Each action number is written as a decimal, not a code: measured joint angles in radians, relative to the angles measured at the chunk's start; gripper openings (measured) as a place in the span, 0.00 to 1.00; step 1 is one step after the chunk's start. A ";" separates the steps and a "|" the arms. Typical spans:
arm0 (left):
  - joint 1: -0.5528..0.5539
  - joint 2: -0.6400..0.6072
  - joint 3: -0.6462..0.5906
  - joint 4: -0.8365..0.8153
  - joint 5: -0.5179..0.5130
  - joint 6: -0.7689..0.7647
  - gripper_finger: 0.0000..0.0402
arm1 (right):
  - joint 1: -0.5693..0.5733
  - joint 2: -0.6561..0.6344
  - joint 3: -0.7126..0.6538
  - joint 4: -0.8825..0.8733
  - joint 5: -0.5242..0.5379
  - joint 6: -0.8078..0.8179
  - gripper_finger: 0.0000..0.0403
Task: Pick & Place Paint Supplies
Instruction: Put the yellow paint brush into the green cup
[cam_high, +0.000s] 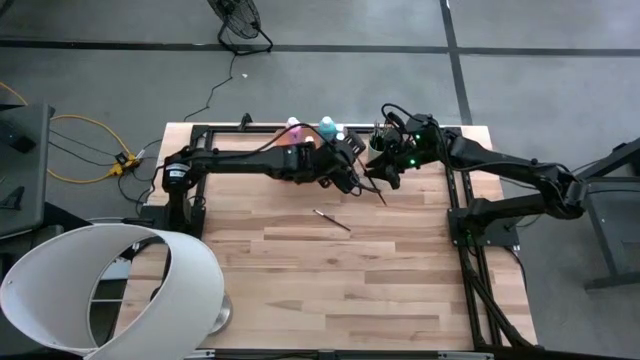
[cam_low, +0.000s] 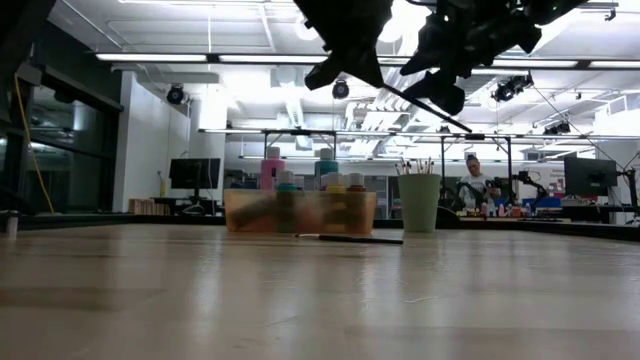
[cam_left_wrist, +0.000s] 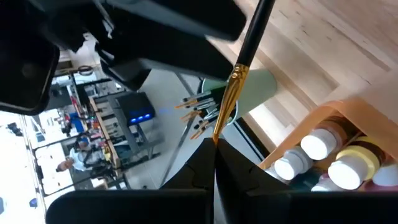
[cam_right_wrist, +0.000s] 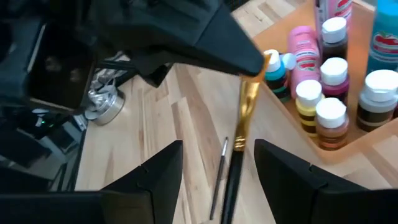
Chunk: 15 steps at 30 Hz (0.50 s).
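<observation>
My left gripper (cam_high: 352, 181) is shut on a dark-handled paintbrush (cam_high: 378, 194) with a gold ferrule, above the table's far middle. My right gripper (cam_high: 386, 177) is open. In the right wrist view its fingers (cam_right_wrist: 155, 180) stand on either side of the brush's handle (cam_right_wrist: 231, 177) without touching it. A second brush (cam_high: 332, 219) lies flat on the table. Paint bottles with white caps (cam_right_wrist: 329, 112) stand upright in the orange tray (cam_high: 300, 147). More brushes (cam_left_wrist: 199, 115) stick up out of the green cup (cam_low: 419, 202). My left gripper (cam_left_wrist: 214, 180) pinches the paintbrush between its two shut fingers at the end just beyond the gold ferrule (cam_left_wrist: 225, 109). The brush is lifted clear of the table. It slants away from the fingers and down toward the right gripper (cam_low: 445, 88).
The tray (cam_low: 300, 212) and the cup (cam_high: 381, 147) stand side by side at the table's far edge, just behind both grippers. A white lampshade (cam_high: 110, 285) covers the near left corner. Bare wood (cam_high: 380, 290) stretches toward the near edge. A person (cam_low: 472, 180) sits in the room behind.
</observation>
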 joint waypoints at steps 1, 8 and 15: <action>-0.001 0.000 0.000 0.000 0.000 0.003 0.00 | 0.000 0.000 0.000 0.000 0.006 0.000 0.48; -0.014 0.000 0.000 -0.009 -0.023 0.003 0.00 | -0.002 -0.009 0.000 -0.013 0.022 0.027 0.48; -0.019 0.000 0.000 0.038 -0.029 0.004 0.00 | -0.007 -0.007 0.000 -0.013 0.015 0.030 0.48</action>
